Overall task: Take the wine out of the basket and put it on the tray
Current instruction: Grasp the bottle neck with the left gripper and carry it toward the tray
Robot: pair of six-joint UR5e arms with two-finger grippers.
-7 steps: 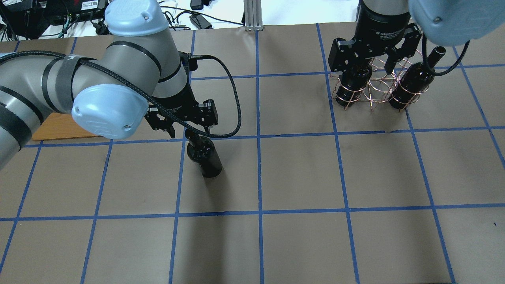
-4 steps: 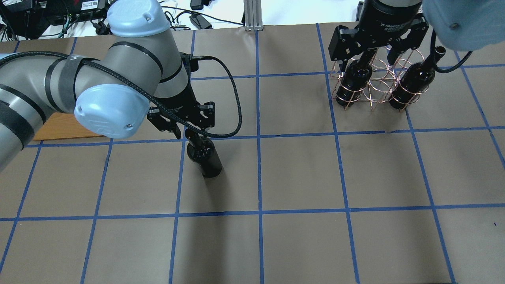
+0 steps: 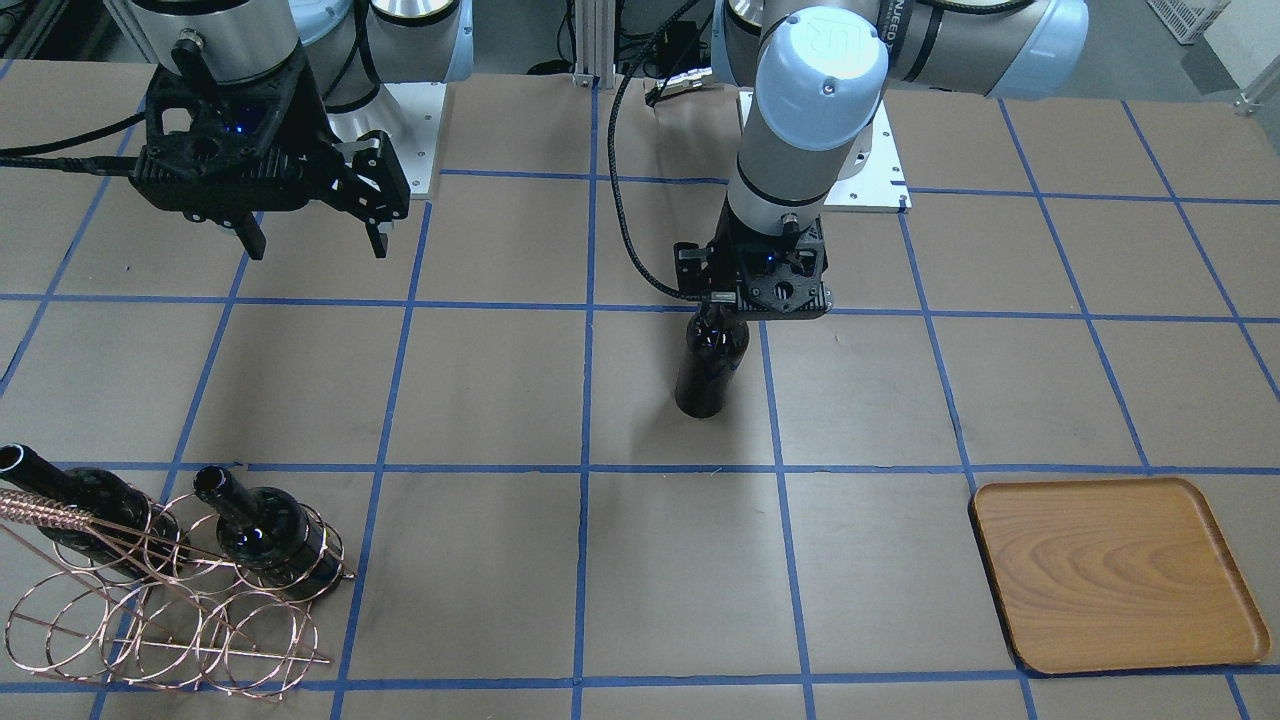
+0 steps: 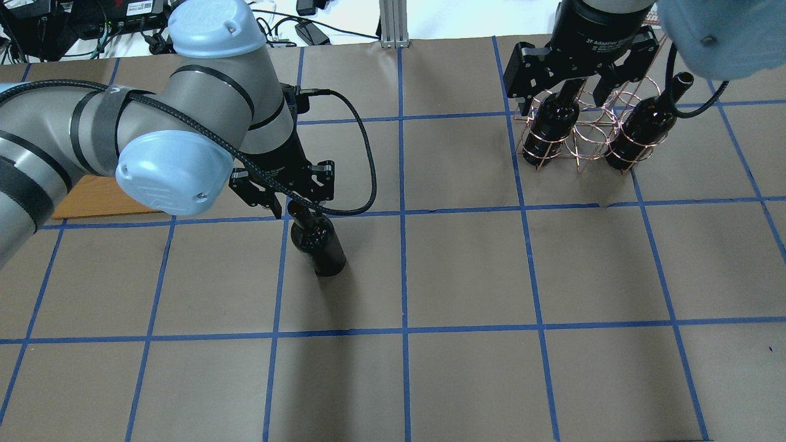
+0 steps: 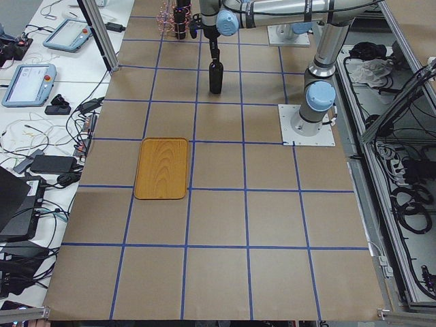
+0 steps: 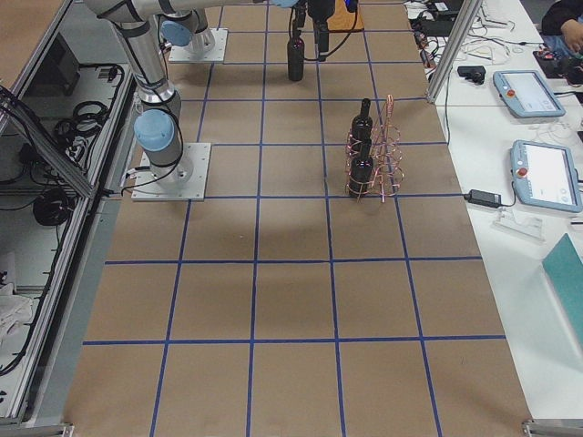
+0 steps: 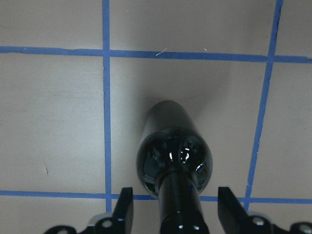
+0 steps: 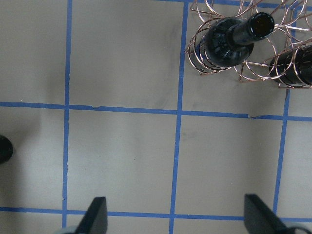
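My left tool (image 7: 175, 197) straddles the neck of the wine bottle (image 4: 319, 244), which stands upright on the bench (image 4: 466, 270); the jaws are unclenched. Next I'd close, lift and carry it to the wooden tray (image 3: 1115, 575), well apart. The right tool (image 3: 310, 235) hangs released.

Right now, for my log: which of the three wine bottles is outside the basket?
The bottle standing alone mid-table, neck inside the left gripper; the others sit in the basket.

A farther bottle (image 6: 363, 133) and a nearer bottle (image 6: 362, 172) are seated upright in the basket (image 6: 385, 159) on the table (image 6: 291, 300). The wine (image 6: 296, 56) is stood upright well apart, toward the far end.
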